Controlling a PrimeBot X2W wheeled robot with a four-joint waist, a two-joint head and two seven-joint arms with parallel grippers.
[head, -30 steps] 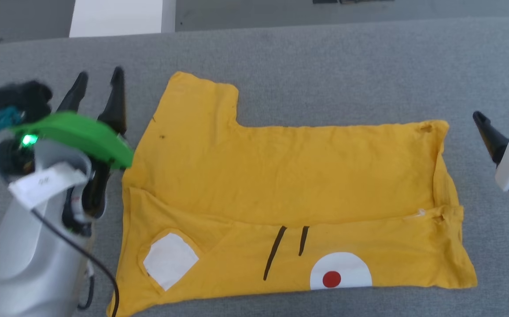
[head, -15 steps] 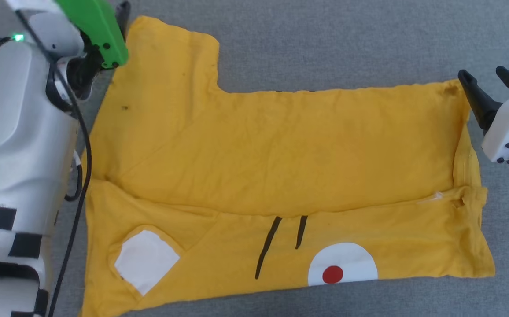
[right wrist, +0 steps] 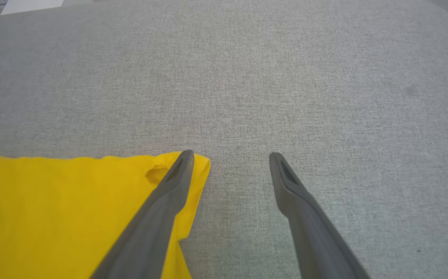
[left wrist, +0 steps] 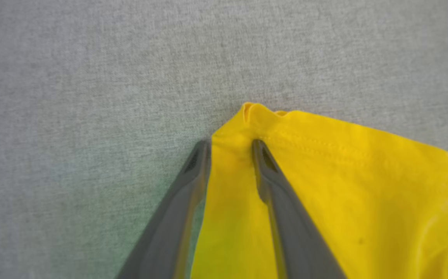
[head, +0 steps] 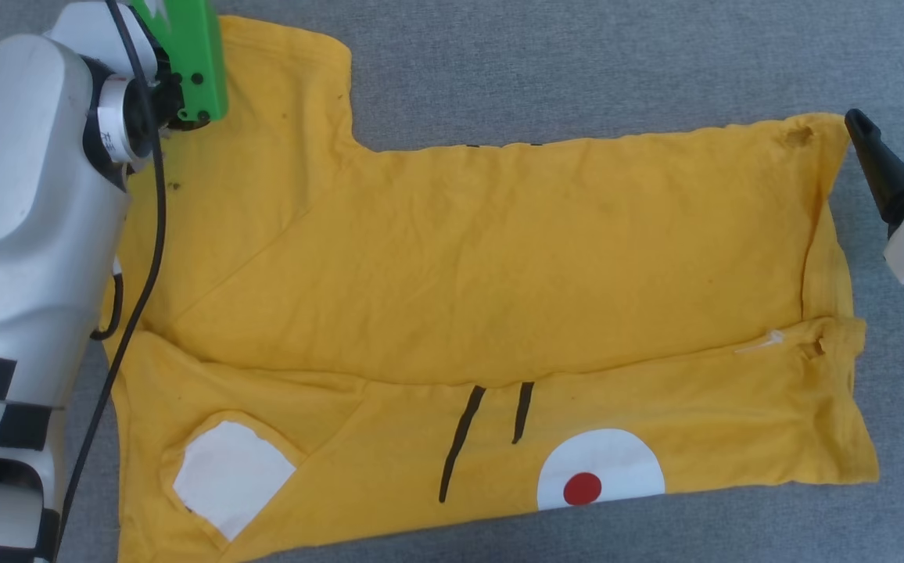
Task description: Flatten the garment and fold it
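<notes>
Nearest you, the garment (head: 499, 258) lies spread on the grey bench (head: 577, 62), partly folded. At its far right corner your right gripper (right wrist: 231, 155) stands released, one finger over the cloth. At the far left sleeve corner your left gripper (left wrist: 230, 142) straddles the cloth; you cannot tell whether it pinches.
</notes>
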